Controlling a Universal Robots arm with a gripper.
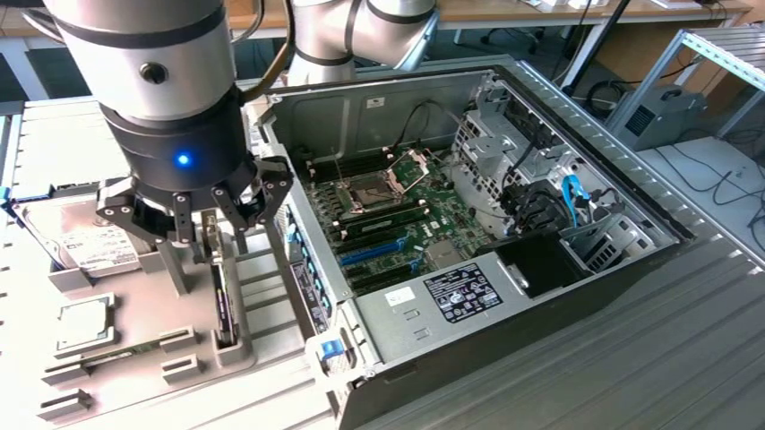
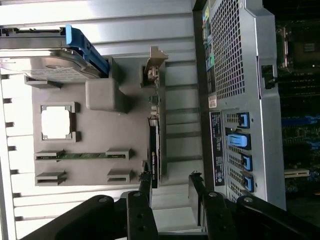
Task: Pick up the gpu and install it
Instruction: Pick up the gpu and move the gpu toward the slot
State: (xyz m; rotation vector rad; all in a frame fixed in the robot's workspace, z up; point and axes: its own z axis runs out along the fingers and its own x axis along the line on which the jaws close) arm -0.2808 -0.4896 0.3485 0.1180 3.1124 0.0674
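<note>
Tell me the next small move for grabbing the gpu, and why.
Probably nudge the open gripper sideways to centre it: in the wrist view the gpu stands on edge in its holder, close to one finger rather than midway.

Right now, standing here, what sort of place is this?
Probably a robotics lab bench for computer assembly: an open grey metal computer case, a pale grey parts tray holding a thin black expansion card, and a silver-and-black robot arm.

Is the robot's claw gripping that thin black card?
No, the gripper stands partly open over the gpu, which sits on edge in the gray holder.
</note>
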